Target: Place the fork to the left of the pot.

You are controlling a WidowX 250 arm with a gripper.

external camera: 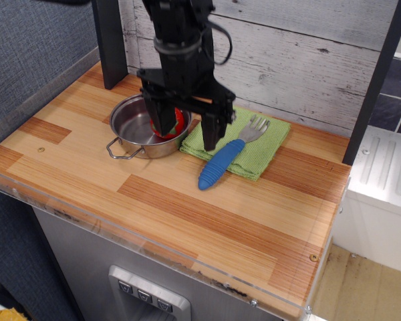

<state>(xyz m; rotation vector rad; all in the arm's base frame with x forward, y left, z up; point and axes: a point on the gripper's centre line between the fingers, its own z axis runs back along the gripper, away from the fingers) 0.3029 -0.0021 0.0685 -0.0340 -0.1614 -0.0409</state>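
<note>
Above the seam between pot (142, 127) and green cloth (235, 139) hangs the black gripper (184, 131), pointing straight down, its two fingers spread wide and holding nothing; the shiny steel pot, round and shallow with wire loop handles, holds a red strawberry toy (176, 124); the fork (227, 155), ribbed blue handle and silver tines, lies diagonally on the ribbed cloth, right of the pot, on the striped wooden counter (187, 207).

It looks like a mock kitchen set up for testing: a wood-plank counter (187, 200) edged in clear plastic, a whitewashed board wall (301, 53) at twelve o'clock, and a white sink drainboard (387, 167) at three o'clock.
</note>
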